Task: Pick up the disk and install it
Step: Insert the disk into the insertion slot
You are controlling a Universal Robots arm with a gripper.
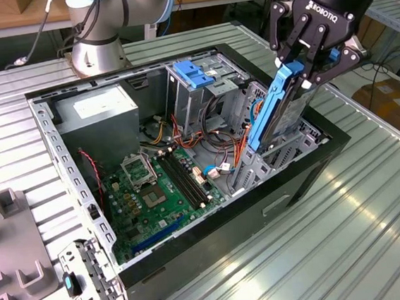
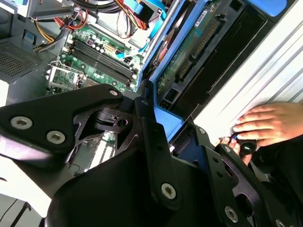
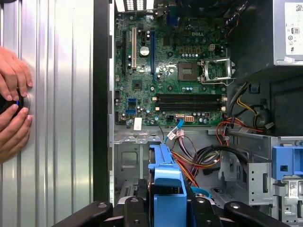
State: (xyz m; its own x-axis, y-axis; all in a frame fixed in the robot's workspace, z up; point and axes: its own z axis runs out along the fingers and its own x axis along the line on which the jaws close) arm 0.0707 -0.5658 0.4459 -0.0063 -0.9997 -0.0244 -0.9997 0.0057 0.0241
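Observation:
My gripper (image 1: pixel 299 75) is shut on the disk (image 1: pixel 275 111), a flat drive with blue rails. It stands on edge and tilted, its lower end down in the drive bay at the exterior view's right side of the open computer case (image 1: pixel 51 146). The second wrist view shows the disk's green circuit-board side (image 2: pixel 189 61) running away from the black fingers (image 2: pixel 147 124). In the first wrist view the blue carrier end (image 3: pixel 165 175) sits between the two fingers (image 3: pixel 136 208), above the grey metal bay.
Inside the case lie a green motherboard (image 1: pixel 158 189), a grey power-supply box (image 1: pixel 104 109), bundled cables (image 1: pixel 219 130) and a drive cage with a blue latch (image 1: pixel 194 72). A person's hands (image 3: pixel 12 109) rest on the ribbed table beside the case. A loose bracket (image 1: pixel 88 278) lies at the front left.

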